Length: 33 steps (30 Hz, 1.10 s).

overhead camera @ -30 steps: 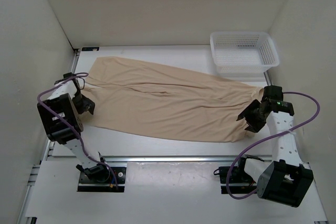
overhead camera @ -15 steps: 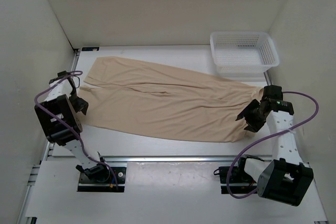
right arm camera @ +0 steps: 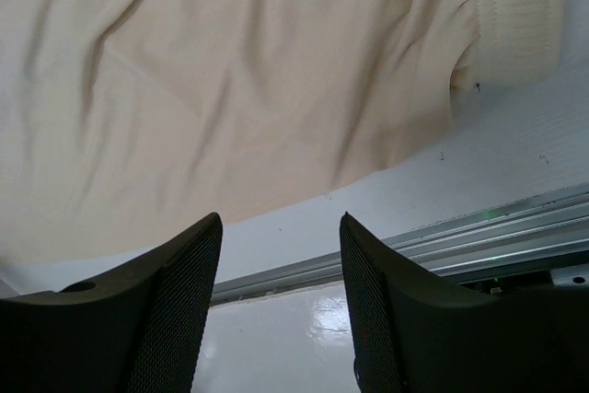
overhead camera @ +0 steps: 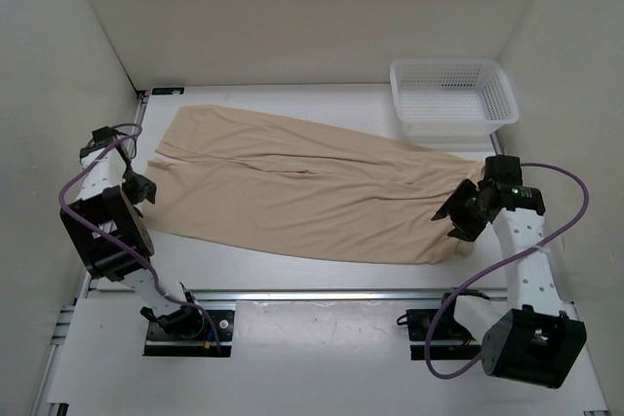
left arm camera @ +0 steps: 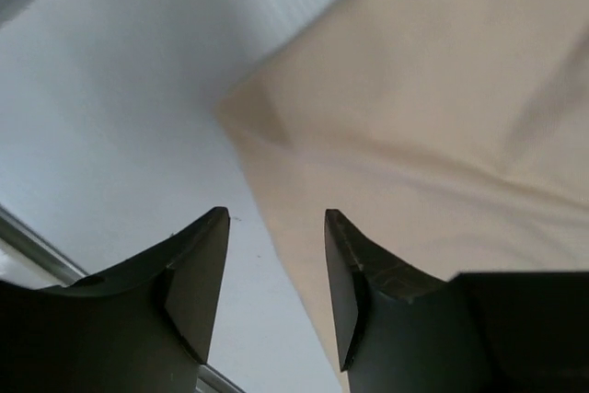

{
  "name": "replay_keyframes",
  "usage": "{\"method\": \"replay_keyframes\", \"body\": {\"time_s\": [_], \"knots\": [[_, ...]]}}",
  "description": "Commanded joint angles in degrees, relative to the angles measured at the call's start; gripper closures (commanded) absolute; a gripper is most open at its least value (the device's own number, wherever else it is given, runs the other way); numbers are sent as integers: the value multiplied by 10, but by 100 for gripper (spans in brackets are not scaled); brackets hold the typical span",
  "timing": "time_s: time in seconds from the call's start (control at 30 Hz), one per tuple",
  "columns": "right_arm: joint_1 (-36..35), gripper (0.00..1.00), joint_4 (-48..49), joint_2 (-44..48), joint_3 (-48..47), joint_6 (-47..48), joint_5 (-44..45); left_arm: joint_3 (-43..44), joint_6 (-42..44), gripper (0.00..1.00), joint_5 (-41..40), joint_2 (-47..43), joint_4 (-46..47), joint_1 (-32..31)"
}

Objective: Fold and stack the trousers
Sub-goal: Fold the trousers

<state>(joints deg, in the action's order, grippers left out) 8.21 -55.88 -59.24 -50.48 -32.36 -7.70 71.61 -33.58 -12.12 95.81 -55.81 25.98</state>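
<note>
1. At the left edge of the white counter, the left gripper sits low beside the left end of the cloth. Its fingers are apart and hold nothing. In its wrist view a fabric corner lies just ahead, and the cloth's edge runs between the two fingers.
2. The light beige trousers of thin, wrinkly fabric lie spread flat. They slant from far left to near right and span nearly the whole counter, with shallow creases along the middle.
3. The right gripper hangs over the trousers' near-right end, fingers parted and empty. Its wrist view shows the cloth's near edge, a ribbed band at the fabric's end, bare counter and a metal rail.
4. A white plastic mesh basket stands in the far right corner, close to the trousers' far edge. Whether they touch cannot be told.
</note>
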Motion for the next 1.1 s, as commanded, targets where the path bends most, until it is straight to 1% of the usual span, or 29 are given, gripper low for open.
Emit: {"method": "replay_keyframes", "body": {"time_s": [0.0,0.1,0.2,0.23,0.27,0.3,0.37,0.4,0.5,0.53,0.67,0.73,0.8,0.97,1.07], "knots": [[-3,41,-20,23,-32,11,3,-15,7,43,90,-1,28,-1],[-3,41,-36,34,-32,11,17,-22,7,45,83,13,34,-1],[-3,41,-47,40,-32,11,28,-22,12,45,68,36,34,12],[-3,41,-47,47,-32,5,28,-22,23,47,68,36,40,19],[-3,41,-47,47,-32,5,28,-22,28,66,68,44,40,19],[-3,41,-47,58,-32,5,35,-22,28,73,55,50,40,25],[-3,41,-47,66,-32,0,40,-16,28,73,33,58,40,30],[-3,41,-52,66,-32,0,48,-16,28,69,33,68,40,39],[-3,41,-57,77,-32,0,53,-10,28,63,33,84,40,56],[-3,41,-57,77,-32,0,53,-10,28,58,33,90,40,63],[-3,41,-57,84,-32,-5,48,-10,28,56,22,90,40,63],[-3,41,-57,84,-32,-5,48,-17,21,52,17,75,40,63],[-3,41,-57,89,-32,-5,48,-17,16,46,17,75,40,69],[-3,41,-57,95,-27,-5,43,-17,16,46,17,75,40,74],[-3,41,-57,95,-27,-5,43,-7,10,42,24,81,40,74]]}}
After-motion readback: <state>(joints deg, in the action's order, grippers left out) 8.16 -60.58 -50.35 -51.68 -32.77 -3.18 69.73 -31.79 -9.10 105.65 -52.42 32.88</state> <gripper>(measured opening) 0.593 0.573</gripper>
